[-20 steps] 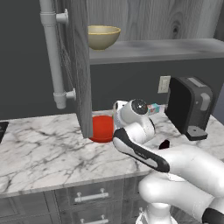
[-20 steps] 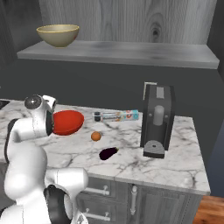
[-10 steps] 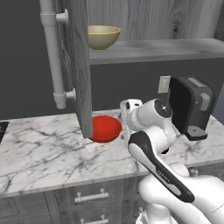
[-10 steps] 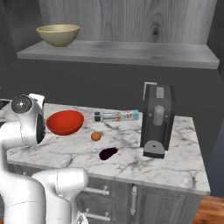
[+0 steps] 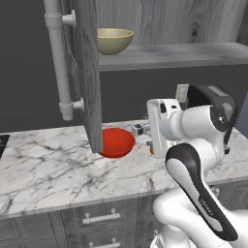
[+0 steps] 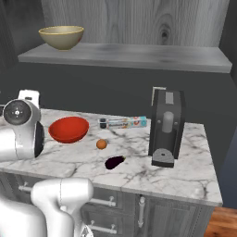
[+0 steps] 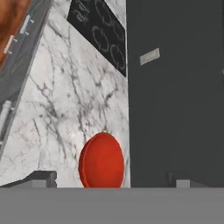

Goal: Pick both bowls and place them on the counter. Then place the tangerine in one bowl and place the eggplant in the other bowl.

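Spanning both base views, the counter (image 6: 185,171) has bare marble along its front edge. On it: red bowl (image 6: 68,129), eggplant (image 6: 115,162) and tangerine (image 6: 101,144), all apart. The tan bowl (image 6: 61,37) sits on the shelf (image 6: 139,54). The hand view sees the red bowl between the fingertips (image 7: 41,177), spread with nothing held.

No readable text, brand or number anywhere except the brand name on the robot arm. The long box (image 6: 123,122) lying on the counter (image 6: 185,171) behind the tangerine (image 6: 101,144) has a printed wrapper, red and blue patches, too blurred to read. The dark panel (image 7: 99,31) set in the counter has pale ring marks, no characters. The coffee machine (image 6: 165,127) has no legible label.
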Motion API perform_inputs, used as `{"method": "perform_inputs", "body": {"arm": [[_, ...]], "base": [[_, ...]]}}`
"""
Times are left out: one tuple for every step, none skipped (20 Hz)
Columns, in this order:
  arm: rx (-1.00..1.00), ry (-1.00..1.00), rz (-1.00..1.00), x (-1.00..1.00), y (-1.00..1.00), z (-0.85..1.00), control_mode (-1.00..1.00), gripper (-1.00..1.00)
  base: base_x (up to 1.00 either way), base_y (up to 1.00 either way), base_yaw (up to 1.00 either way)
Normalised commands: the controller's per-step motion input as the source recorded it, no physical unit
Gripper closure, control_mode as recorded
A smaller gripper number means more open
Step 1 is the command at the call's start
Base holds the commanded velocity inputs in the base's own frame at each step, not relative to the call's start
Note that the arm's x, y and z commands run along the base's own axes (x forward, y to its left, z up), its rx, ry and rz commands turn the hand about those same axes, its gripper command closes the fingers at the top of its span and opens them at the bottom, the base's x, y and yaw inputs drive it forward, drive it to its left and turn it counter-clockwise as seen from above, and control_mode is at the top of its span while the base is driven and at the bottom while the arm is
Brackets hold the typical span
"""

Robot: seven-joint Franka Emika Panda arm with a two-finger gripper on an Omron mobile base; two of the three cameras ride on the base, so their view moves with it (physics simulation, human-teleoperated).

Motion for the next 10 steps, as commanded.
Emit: {"method": "perform_inputs", "body": {"arm": [[0.00, -0.03, 0.06, -0.29, -0.06, 1.00, -1.00, -1.00], [0.00, -0.04, 0.06, -0.24, -0.05, 1.00, -1.00, -1.00], [0.00, -0.03, 0.05, -0.21, -0.08, 0.99, -1.00, -1.00], [0.00, -0.01, 0.05, -0.16, -0.08, 1.00, -1.00, -1.00], [0.00, 0.00, 0.06, -0.07, -0.05, 1.00, -1.00, -1.00], [0.00, 0.00, 0.07, -0.04, -0.06, 1.00, -1.00, -1.00], [0.00, 0.00, 0.09, 0.00, -0.01, 1.00, -1.00, -1.00], [0.00, 0.00, 0.09, 0.00, -0.01, 0.96, -1.00, -1.00], [0.00, 0.00, 0.09, 0.00, 0.00, 0.91, -1.00, -1.00], [0.00, 0.00, 0.10, 0.00, -0.01, 0.95, -1.00, -1.00]], "base": [[0.00, 0.00, 0.00], [0.00, 0.00, 0.00], [0.00, 0.00, 0.00], [0.00, 0.00, 0.00], [0.00, 0.00, 0.00], [0.00, 0.00, 0.00], [0.00, 0.00, 0.00], [0.00, 0.00, 0.00], [0.00, 0.00, 0.00], [0.00, 0.00, 0.00]]}}
